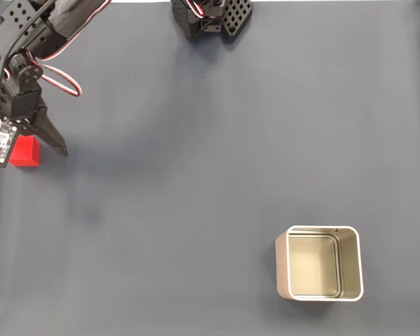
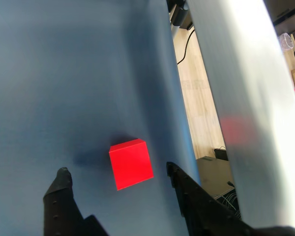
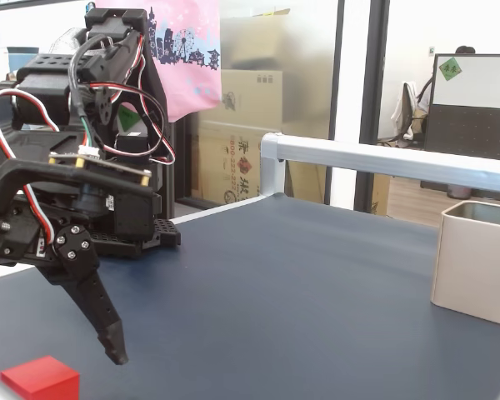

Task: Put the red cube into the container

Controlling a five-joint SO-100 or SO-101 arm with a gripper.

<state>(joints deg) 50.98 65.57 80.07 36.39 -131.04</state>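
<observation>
Cube (image 1: 26, 151): red, no long axis, lying flat on the dark blue table (image 1: 196, 175) at the far left edge of a fixed view; in the wrist view its (image 2: 131, 163) faces are sitting slightly skewed to the picture edges. Gripper (image 2: 118, 177): hovering over the cube with jaws spread wide, one fingertip (image 2: 63, 175) on each side, neither touching it. Tin (image 1: 324, 263): square, cream-rimmed, standing upright with its mouth facing up, well apart from the cube toward the lower right of that fixed view.
</observation>
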